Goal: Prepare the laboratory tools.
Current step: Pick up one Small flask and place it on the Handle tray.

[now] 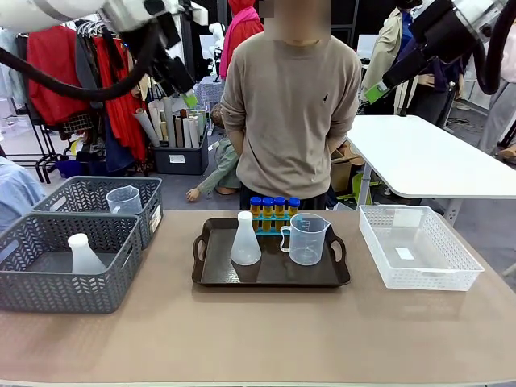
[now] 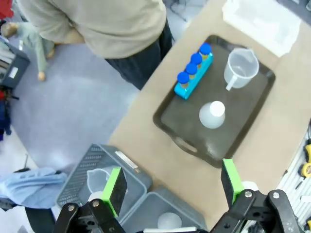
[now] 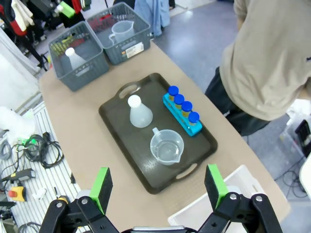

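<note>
From the front we see a dark tray (image 1: 211, 278) at mid-table holding a flask (image 1: 245, 239), a beaker (image 1: 305, 239) just right of it, and four blue-capped tubes (image 1: 274, 211) in a blue rack behind both. Two grey baskets (image 1: 48, 274) sit at the left, the near one with a second flask (image 1: 83, 253), the far one with a second beaker (image 1: 123, 199); a white basket (image 1: 415, 246) sits at the right. Both arms hang high above the table; the left gripper (image 1: 187, 97) and right gripper (image 1: 372, 91) show green pads, and we cannot judge their gape here. A person (image 1: 290, 97) stands at the far side. In the left wrist view, the left gripper (image 2: 171, 187) is spread wide, holding nothing, high over the table edge between tray (image 2: 184, 144) and grey baskets (image 2: 82, 184); here the tubes (image 2: 193, 64) show their caps from above. In the right wrist view, the right gripper (image 3: 158, 183) also stands wide and empty above the tray's (image 3: 116, 124) near corner, and the beaker (image 3: 167, 146) interior and cables (image 3: 41, 150) beside the table come into sight.
</note>
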`<act>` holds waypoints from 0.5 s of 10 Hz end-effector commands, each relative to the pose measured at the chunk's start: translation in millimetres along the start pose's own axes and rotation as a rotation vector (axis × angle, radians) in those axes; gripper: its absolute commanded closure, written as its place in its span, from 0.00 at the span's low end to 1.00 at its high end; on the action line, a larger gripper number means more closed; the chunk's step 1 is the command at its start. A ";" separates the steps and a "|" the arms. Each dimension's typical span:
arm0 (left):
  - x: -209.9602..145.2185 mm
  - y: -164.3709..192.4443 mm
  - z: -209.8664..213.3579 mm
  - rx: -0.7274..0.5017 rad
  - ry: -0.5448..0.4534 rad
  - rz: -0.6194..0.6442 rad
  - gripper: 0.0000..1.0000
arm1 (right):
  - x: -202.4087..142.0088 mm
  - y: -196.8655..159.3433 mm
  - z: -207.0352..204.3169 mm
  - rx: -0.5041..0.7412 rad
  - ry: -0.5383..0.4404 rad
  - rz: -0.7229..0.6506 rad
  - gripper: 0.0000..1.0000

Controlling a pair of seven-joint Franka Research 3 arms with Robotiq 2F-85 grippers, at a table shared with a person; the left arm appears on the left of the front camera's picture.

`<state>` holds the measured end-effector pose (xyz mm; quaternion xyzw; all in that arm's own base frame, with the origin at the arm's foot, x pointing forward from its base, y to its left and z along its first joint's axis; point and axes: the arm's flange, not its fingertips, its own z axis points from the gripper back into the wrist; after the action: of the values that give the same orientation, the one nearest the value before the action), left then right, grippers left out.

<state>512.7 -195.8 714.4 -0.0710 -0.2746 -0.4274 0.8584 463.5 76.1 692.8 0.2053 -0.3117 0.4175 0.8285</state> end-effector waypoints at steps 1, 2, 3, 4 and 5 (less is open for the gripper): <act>-26.5 9.1 4.7 -0.041 -0.120 -0.043 0.00 | 0.4 -0.4 1.7 0.006 -0.006 0.002 0.00; -33.6 13.4 16.7 -0.041 -0.169 -0.034 0.00 | 0.4 -0.4 1.7 0.006 -0.006 0.002 0.00; -39.8 15.2 30.8 -0.055 -0.205 -0.013 0.00 | 0.4 -0.4 1.7 0.006 -0.006 0.002 0.00; -47.5 20.6 42.7 -0.050 -0.232 -0.001 0.00 | 0.4 -0.4 1.7 0.006 -0.006 0.002 0.00; -50.4 19.7 48.1 -0.048 -0.241 0.002 0.00 | 0.4 -0.4 1.7 0.006 -0.006 0.002 0.00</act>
<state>496.5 -137.0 739.9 -0.1325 -0.3548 -0.4157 0.8269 463.5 76.1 692.8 0.2054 -0.3115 0.4176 0.8285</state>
